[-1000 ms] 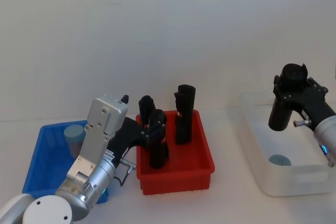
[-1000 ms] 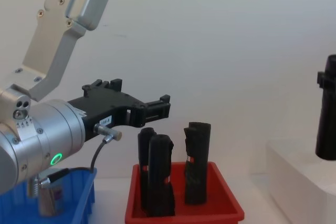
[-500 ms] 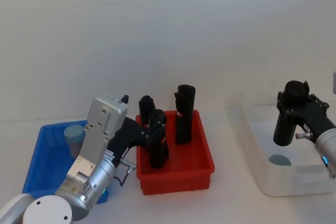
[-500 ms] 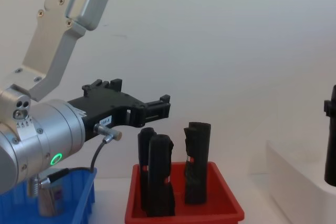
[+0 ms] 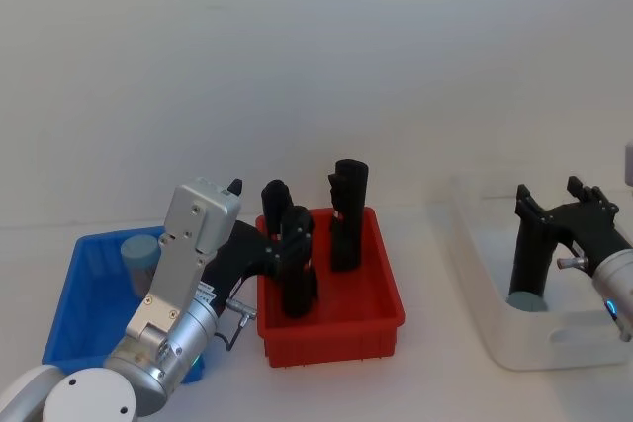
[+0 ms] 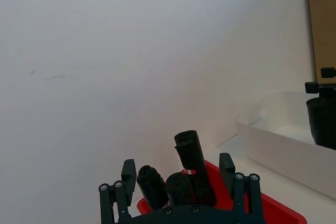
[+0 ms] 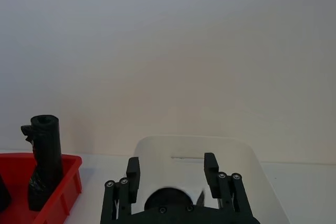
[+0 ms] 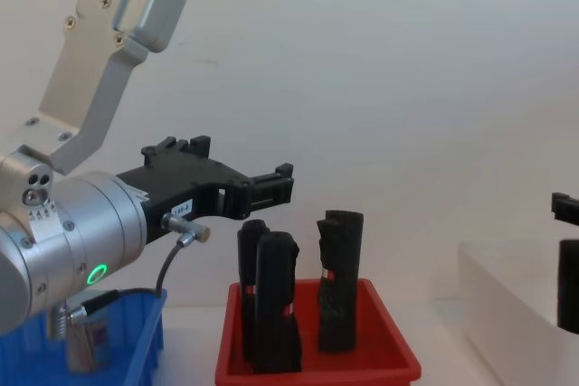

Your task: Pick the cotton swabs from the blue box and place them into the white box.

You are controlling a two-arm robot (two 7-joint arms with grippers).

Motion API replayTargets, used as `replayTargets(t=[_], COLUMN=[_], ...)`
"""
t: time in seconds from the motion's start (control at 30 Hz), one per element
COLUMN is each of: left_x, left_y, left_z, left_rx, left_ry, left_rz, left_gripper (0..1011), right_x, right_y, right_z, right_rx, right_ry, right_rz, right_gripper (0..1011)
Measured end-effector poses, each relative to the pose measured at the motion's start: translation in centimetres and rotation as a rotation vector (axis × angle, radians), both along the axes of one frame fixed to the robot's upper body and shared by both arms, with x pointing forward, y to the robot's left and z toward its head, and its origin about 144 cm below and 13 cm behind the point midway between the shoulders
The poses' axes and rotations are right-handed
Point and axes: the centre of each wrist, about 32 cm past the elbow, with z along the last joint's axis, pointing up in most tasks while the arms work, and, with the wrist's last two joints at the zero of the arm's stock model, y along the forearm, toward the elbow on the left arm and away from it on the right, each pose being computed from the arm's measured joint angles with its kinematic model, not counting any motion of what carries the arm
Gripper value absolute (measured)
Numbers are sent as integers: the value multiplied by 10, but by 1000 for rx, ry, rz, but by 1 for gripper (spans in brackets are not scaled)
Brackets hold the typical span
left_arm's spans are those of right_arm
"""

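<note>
While one waits: tub of swabs stands in blue box.
Handling: probably light, stiff, slick; grip its sides.
Right pincer: down inside white box, grip unclear.
Left pincer: spread, empty, above red bin.

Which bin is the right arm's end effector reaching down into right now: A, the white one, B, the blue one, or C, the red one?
A: in the head view the right end effector hangs inside the white box, just above a cotton swab tub.
</note>
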Motion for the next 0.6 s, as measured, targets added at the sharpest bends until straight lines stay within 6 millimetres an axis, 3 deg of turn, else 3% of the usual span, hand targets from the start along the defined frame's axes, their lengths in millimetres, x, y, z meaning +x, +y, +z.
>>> replayTargets(t=[0.27,0.6], left_x=[0,0], left_y=[0,0], left_z=[0,0], left_rx=[0,0], left_ry=[0,0], left_rz=[0,0], left_gripper=[1004,1004], right_x=[2,2], right_y=[-1,-2], right_z=[-3,-4], right_rx=[1,1], right_ry=[0,-8], right_rz=[-1,-1], right_gripper=[963,1001])
